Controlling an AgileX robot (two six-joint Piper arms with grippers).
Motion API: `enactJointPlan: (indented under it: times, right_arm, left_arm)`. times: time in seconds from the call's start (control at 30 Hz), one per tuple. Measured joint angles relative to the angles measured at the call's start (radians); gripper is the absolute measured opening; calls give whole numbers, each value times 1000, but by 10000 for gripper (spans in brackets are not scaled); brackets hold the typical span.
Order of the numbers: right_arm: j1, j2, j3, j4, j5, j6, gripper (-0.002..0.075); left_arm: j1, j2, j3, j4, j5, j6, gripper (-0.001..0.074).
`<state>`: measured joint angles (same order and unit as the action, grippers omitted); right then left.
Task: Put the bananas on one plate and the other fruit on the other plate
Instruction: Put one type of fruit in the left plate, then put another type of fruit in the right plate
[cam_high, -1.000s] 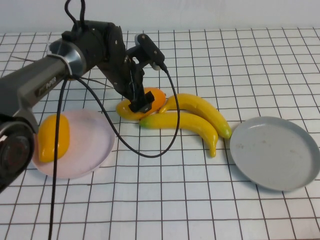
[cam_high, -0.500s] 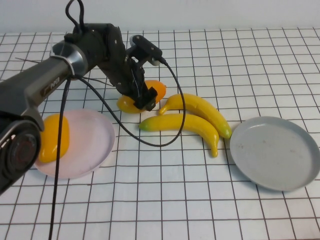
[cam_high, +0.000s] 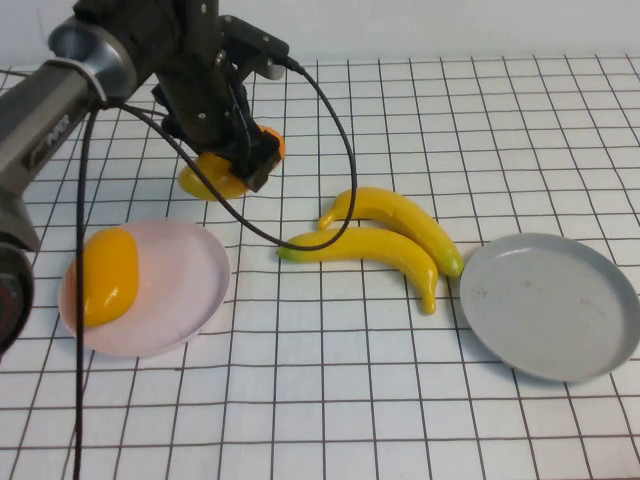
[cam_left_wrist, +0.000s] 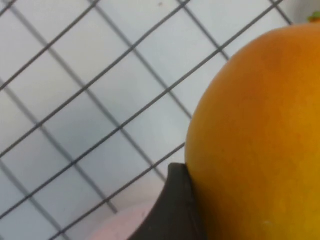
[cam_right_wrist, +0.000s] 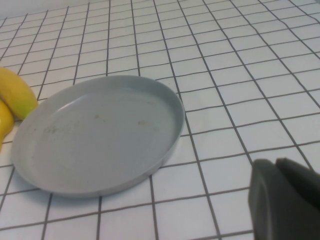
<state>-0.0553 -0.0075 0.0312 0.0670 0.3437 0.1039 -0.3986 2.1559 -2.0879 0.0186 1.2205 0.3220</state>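
My left gripper (cam_high: 245, 160) is shut on an orange-yellow fruit (cam_high: 210, 183) and holds it in the air behind the pale pink plate (cam_high: 180, 290). In the left wrist view this fruit (cam_left_wrist: 260, 140) fills the right part of the picture beside one dark finger (cam_left_wrist: 175, 210). A second orange-yellow fruit (cam_high: 108, 275) lies on the pink plate. Two bananas (cam_high: 370, 245) (cam_high: 400, 215) lie side by side on the table, left of the bare grey plate (cam_high: 550, 305). My right gripper (cam_right_wrist: 287, 200) is shut and low over the table beside the grey plate (cam_right_wrist: 100, 130); it is outside the high view.
The left arm's black cable (cam_high: 340, 170) loops down toward the bananas. A banana end (cam_right_wrist: 17, 95) shows at the grey plate's left side in the right wrist view. The table is a white cloth with a black grid.
My left gripper closed on the orange-yellow fruit beside the bananas, lifted it and carried it left and back. The front banana shifted slightly. The right arm has not moved.
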Motion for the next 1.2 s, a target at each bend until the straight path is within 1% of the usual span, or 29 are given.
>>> enactJointPlan:
  times: [0.13,0.27,0.4,0.5,0.57,0.73,0.77,0.83,0.9,1.1,1.2]
  right_arm:
    - [0,0,0,2,0,0,-15]
    - [0,0,0,2,0,0,-15]
    - [0,0,0,2,0,0,-15]
    - [0,0,0,2,0,0,-15]
    - [0,0,0,2,0,0,-15]
    - [0,0,0,2,0,0,-15]
    - [0,0,0,2,0,0,-15]
    - [0,0,0,2,0,0,-15]
    - [0,0,0,2,0,0,-15]
    - [0,0,0,2,0,0,-15]
    - [0,0,0,2,0,0,-15]
  left_arm:
    - [2,-117,118,81,4,-102,562]
    - [2,-225,330,141,-24,-251,562]
    - [2,-294,562,161,-147,-401,562]
    - [2,-308,702,143,-264,-463,562]
    - [2,-308,762,121,-322,-478,562]
    - [2,-322,784,97,-362,-468,565]
    - [2,-327,784,102,-364,-466,582]
    - [2,-347,784,117,-364,-463,643]
    - [2,-364,784,125,-364,-464,666]
    - [2,-438,784,172,-344,-461,668]
    - [0,-530,788,176,-341,-447,668]
